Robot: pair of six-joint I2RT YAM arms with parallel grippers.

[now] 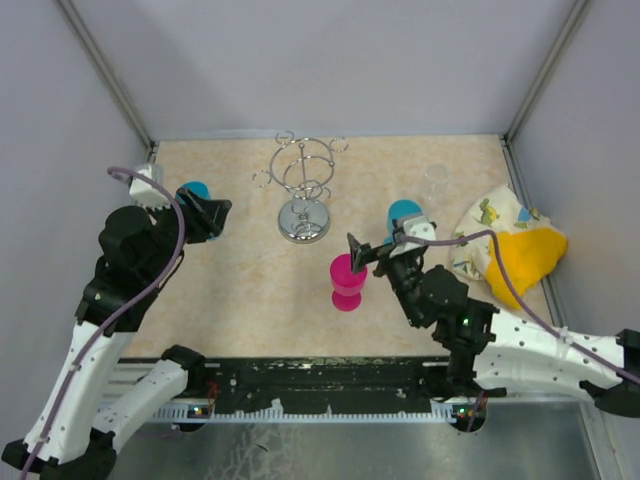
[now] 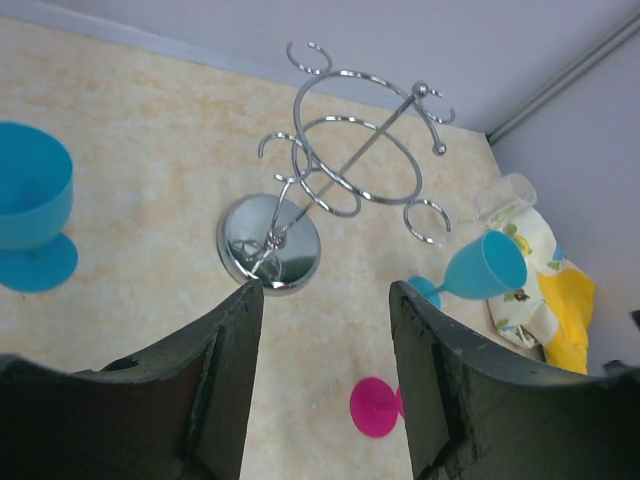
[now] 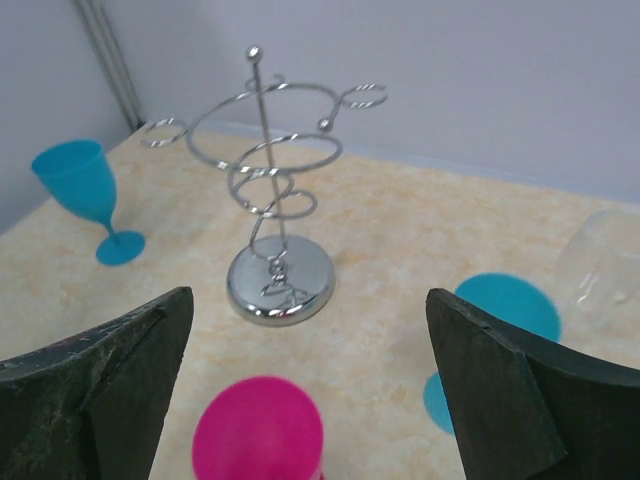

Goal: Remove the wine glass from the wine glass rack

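1. The left end effector point(image 2: 327, 296) is partly open with nothing between its fingers. It hangs over the left part of the surface point(image 1: 240, 290) and is aimed toward the middle.
2. The wine glass rack point(image 1: 303, 192) stands upright on its round shiny base at the middle rear of the surface. In the left wrist view it shows beyond the gap between the fingers, well apart from them.
3. The right end effector point(image 3: 308, 300) is spread wide and grips nothing. It sits right of centre and points at the rack, which stands some way ahead of it.
4. A pink wine glass point(image 1: 348, 280) stands on its foot on the surface, in front of the rack and apart from it. In the right wrist view its bowl sits low between the two fingers, touching neither.
5. A blue wine glass point(image 1: 195, 190) stands just beside the left end effector, left of the rack.
6. A second blue wine glass point(image 1: 404, 213) stands right of the rack, near the right end effector.
7. A clear glass point(image 1: 437, 177) stands near the rear right, by a patterned cloth with a yellow part point(image 1: 505, 240).
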